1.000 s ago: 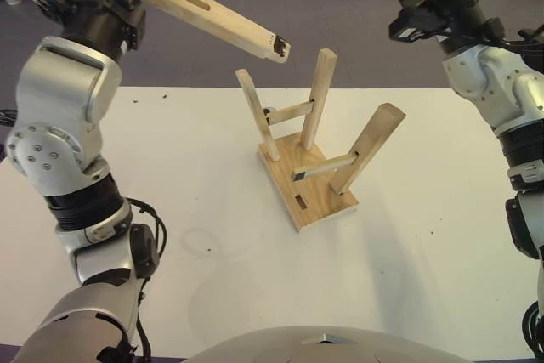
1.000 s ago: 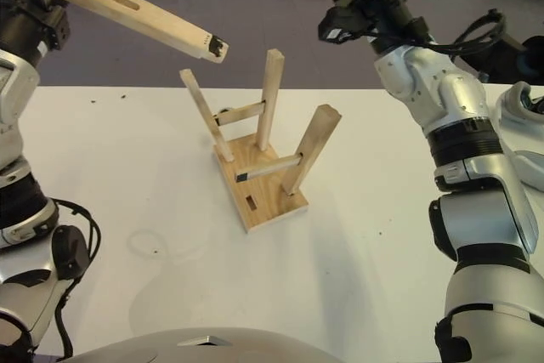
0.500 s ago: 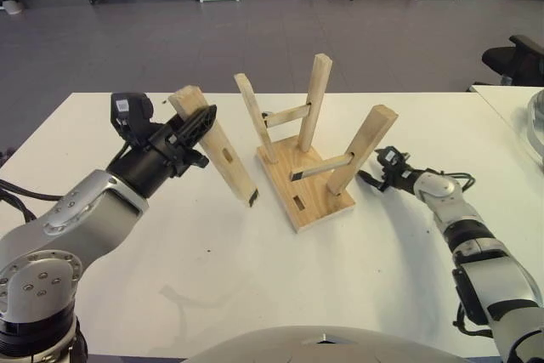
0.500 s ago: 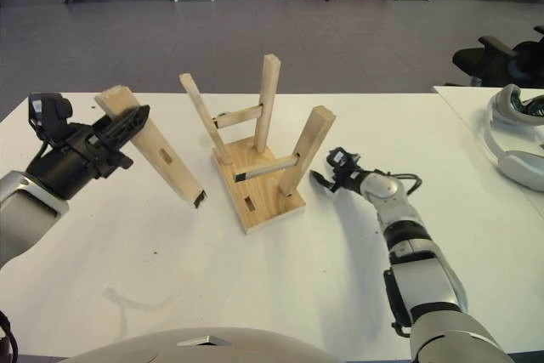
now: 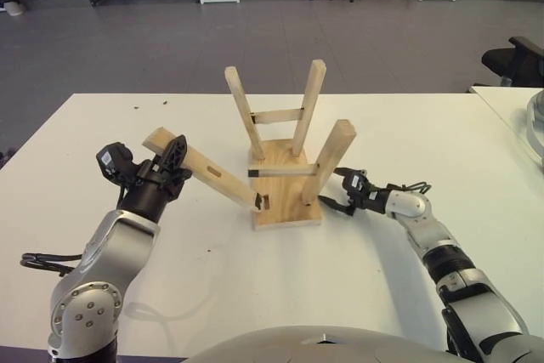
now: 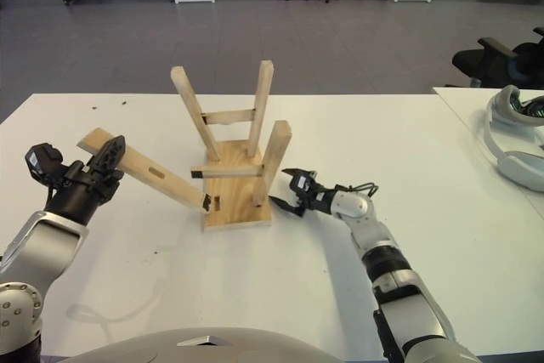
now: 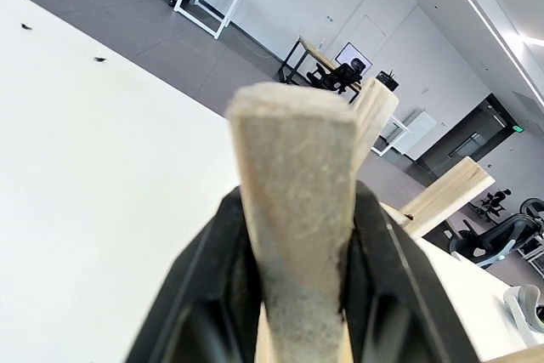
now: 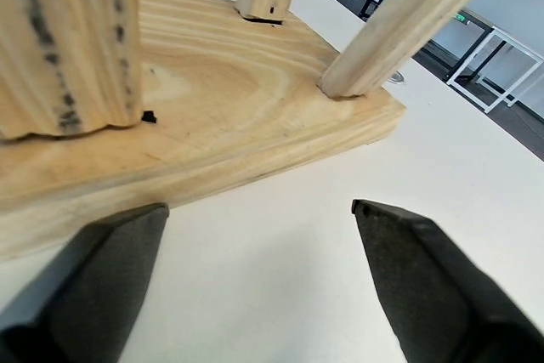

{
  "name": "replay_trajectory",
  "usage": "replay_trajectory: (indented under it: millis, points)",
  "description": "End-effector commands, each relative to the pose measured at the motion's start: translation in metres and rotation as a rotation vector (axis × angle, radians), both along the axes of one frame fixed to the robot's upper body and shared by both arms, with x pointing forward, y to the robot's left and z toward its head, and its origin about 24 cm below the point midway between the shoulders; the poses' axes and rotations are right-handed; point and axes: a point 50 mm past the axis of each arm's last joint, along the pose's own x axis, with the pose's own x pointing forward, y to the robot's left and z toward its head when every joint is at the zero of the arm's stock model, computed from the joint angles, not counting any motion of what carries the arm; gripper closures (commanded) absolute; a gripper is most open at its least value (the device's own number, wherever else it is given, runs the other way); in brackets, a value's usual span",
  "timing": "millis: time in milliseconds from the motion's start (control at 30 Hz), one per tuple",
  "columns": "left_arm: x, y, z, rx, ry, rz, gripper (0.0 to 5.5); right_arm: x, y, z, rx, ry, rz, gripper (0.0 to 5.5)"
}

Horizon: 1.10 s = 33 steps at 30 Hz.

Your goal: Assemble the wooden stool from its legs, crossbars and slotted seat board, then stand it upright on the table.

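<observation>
The stool lies upside down on the white table: its slotted seat board [image 5: 285, 208] is flat, with three legs [image 5: 308, 108] and crossbars [image 5: 277, 116] standing up from it. My left gripper [image 5: 167, 164] is shut on the fourth leg [image 5: 212, 179]. That leg slants down to the right, its notched tip at the board's left edge. In the left wrist view the leg's end [image 7: 293, 201] sits between the black fingers [image 7: 212, 278]. My right gripper [image 5: 341, 196] is open at table height by the board's right corner, with the board [image 8: 212, 116] just ahead of its fingertips [image 8: 102, 278].
A white headset [image 6: 518, 146] lies on a second table at the far right. Bare tabletop [image 5: 280, 295] stretches in front of the stool and to its left. Chairs and metal frames stand on the floor beyond the table's far edge.
My left arm has dropped and tipped the held leg flatter, bringing its tip to the seat board. The stool has turned and shifted left. My right gripper has closed in on the board's corner.
</observation>
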Motion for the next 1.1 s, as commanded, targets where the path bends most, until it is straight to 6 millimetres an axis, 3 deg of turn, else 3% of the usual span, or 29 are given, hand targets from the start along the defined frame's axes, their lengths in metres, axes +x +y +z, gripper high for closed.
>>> replay_trajectory:
  millis: [33, 233, 500, 633, 800, 1100]
  points:
    - [0.003, 0.001, -0.005, 0.040, -0.010, 0.021, 4.47, -0.014, 0.016, -0.012, -0.002, 0.054, 0.054, 1.45]
    - [0.010, 0.012, -0.020, 0.169, 0.030, 0.047, 4.47, -0.017, 0.007, -0.016, -0.027, 0.049, 0.012, 1.45]
    - [0.014, 0.017, -0.015, 0.232, 0.077, 0.001, 4.47, -0.020, -0.006, -0.021, -0.072, 0.038, -0.034, 1.45]
    - [0.020, 0.003, -0.017, 0.373, 0.110, -0.055, 4.47, -0.021, -0.001, -0.022, -0.057, 0.027, -0.041, 1.45]
    - [0.015, -0.033, -0.030, 0.389, 0.152, -0.101, 4.47, -0.025, -0.002, -0.023, -0.045, 0.030, -0.065, 1.45]
    - [0.012, -0.043, -0.054, 0.502, 0.260, -0.112, 4.47, -0.024, 0.001, -0.022, -0.023, 0.023, -0.101, 1.45]
